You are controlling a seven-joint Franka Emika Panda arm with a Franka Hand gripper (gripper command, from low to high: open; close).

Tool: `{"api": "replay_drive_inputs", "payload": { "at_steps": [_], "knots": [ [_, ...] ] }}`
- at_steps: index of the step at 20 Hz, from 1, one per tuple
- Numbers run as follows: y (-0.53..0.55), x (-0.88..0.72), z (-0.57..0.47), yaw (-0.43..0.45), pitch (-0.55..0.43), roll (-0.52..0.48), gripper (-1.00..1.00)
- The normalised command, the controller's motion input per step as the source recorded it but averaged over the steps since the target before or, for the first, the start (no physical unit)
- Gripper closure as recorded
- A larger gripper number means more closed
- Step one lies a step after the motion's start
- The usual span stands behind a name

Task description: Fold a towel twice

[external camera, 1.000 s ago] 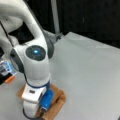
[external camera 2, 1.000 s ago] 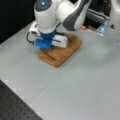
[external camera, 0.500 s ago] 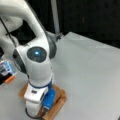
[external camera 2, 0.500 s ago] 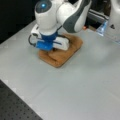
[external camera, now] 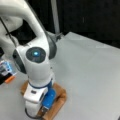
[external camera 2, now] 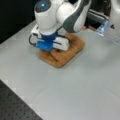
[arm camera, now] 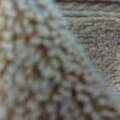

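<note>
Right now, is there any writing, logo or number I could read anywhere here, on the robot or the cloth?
None can be read.
White robot arm: only a glowing blue light, no lettering.
End effector, low on the tan terry cloth towel: no legible label.
Towel in the wrist view: only woven loops.
Blue-and-clear item at a front view's top right: too blurred.

In a front view the gripper [external camera 2: 52,48] is pressed down onto the towel [external camera 2: 65,53], its fingertips hidden under the white and blue hand body. The brown towel lies bunched on the grey table [external camera 2: 82,85], spreading out below the gripper and to its right, with a raised fold just under it. Behind the gripper, toward the top right, stands a clear blue-tinted object [external camera 2: 102,28].
</note>
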Motion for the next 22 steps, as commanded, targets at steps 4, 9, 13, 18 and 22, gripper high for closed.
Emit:
{"api": "replay_drive_inputs", "payload": {
  "at_steps": [4, 9, 13, 18, 22],
  "knots": [
    [-0.02, -0.01, 0.07, -0.098, 0.03, 0.042, -1.0],
    [-0.06, -0.04, 0.13, -0.113, 0.094, -0.042, -1.0],
    [-0.11, -0.08, 0.24, -0.06, 0.143, -0.091, -1.0],
    [-0.07, -0.09, 0.32, -0.024, 0.205, -0.133, -1.0],
    [0.05, -0.05, 0.29, -0.059, 0.186, -0.112, -1.0]
  ]
}}
